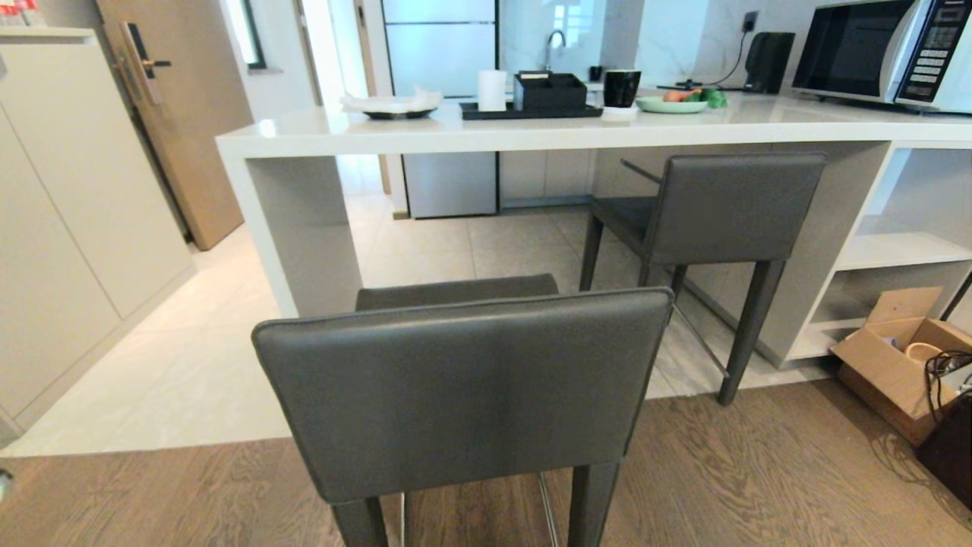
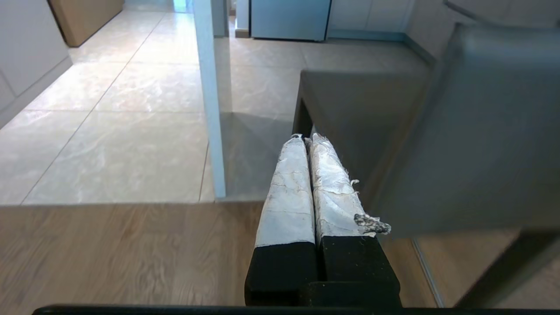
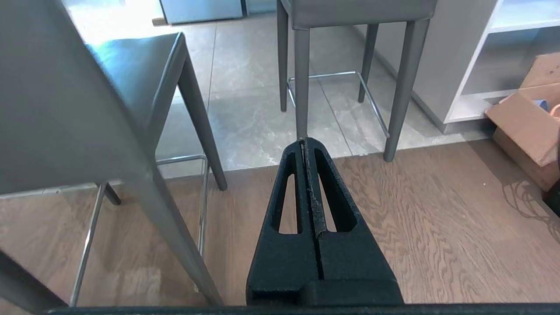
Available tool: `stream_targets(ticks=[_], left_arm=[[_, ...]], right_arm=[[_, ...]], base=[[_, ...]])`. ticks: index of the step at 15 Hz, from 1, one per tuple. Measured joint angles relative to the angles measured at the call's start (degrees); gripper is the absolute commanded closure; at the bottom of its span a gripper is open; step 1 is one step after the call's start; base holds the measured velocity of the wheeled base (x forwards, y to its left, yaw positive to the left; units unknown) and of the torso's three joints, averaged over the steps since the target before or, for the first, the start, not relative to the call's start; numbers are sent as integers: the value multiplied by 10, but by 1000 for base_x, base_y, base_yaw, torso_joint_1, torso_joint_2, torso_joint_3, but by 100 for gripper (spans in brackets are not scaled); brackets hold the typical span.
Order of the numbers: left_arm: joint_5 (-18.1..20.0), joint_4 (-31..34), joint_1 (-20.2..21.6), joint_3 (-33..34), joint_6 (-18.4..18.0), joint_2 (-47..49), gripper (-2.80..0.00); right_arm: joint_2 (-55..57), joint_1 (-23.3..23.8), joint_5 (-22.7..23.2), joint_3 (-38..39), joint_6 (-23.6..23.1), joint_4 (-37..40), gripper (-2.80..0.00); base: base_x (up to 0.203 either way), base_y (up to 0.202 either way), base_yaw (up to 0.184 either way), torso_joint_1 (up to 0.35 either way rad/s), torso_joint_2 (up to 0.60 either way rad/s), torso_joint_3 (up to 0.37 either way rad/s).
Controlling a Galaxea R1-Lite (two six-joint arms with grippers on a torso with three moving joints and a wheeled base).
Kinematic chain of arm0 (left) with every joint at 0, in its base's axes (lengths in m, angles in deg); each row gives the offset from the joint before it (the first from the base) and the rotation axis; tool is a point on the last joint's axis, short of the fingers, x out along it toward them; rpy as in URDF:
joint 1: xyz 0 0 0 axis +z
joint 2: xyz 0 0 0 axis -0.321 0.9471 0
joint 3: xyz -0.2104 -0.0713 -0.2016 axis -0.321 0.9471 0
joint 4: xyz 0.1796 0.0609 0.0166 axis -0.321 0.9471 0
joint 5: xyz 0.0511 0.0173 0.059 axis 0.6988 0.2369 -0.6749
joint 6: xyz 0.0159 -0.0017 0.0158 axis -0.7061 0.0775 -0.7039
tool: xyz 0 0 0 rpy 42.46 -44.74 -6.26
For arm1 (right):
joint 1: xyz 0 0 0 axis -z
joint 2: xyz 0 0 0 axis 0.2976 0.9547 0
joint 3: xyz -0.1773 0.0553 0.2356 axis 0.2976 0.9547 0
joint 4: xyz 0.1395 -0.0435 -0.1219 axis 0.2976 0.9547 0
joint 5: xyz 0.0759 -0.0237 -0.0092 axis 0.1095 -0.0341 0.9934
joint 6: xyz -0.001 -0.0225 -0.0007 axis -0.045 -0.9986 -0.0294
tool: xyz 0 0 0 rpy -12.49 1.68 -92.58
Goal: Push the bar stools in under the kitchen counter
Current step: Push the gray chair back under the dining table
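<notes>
Head view: near bar stool (image 1: pixel 463 387) clear of kitchen counter (image 1: pixel 486 133) edge, both grippers' jaws pressed together.

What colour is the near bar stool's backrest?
Dark grey leather; the near bar stool's backrest shows best in the head view.

We find the near stool (image 1: pixel 463 387) standing clear of the kitchen counter (image 1: pixel 486 131), opposite its left end leg, on the wood floor just short of the tile. The far stool (image 1: pixel 714 205) sits to its right, seat under the counter's front edge, beside the shelves (image 1: pixel 896 251).
</notes>
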Motion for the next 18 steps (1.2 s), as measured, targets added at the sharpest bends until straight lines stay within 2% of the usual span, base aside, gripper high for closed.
stream_targets(ticks=[2,3,6,7,9,12,14,16,18], left_arm=[[0,-97,-19,-8,-1,108,0],[-2,-138,-44,-10,-1,155,0],[-9,-215,-95,-14,-1,274,0],[-18,-247,-101,-12,0,310,0],[-47,-325,-110,3,-1,391,0],[-98,-471,-134,31,-1,511,0],[-136,-555,-175,38,-2,563,0],[-185,-576,-229,32,-1,598,0],[-218,-580,-265,13,0,629,0]], right_arm=[[127,-1,0,-8,-1,-105,0],[193,-1,0,-11,-4,-165,0],[376,-16,-10,-27,-17,-346,0],[426,-31,-20,-36,-19,-398,0],[511,-89,-48,-59,-22,-480,0],[605,-174,-90,-108,-13,-531,0],[645,-216,-119,-133,-9,-540,0],[672,-244,-136,-144,-8,-541,0],[695,-253,-139,-151,-8,-549,0]], base=[[0,0,0,0,0,0],[0,0,0,0,0,0],[0,0,0,0,0,0],[0,0,0,0,0,0],[0,0,0,0,0,0],[0,0,0,0,0,0],[0,0,0,0,0,0],[0,0,0,0,0,0],[0,0,0,0,0,0]])
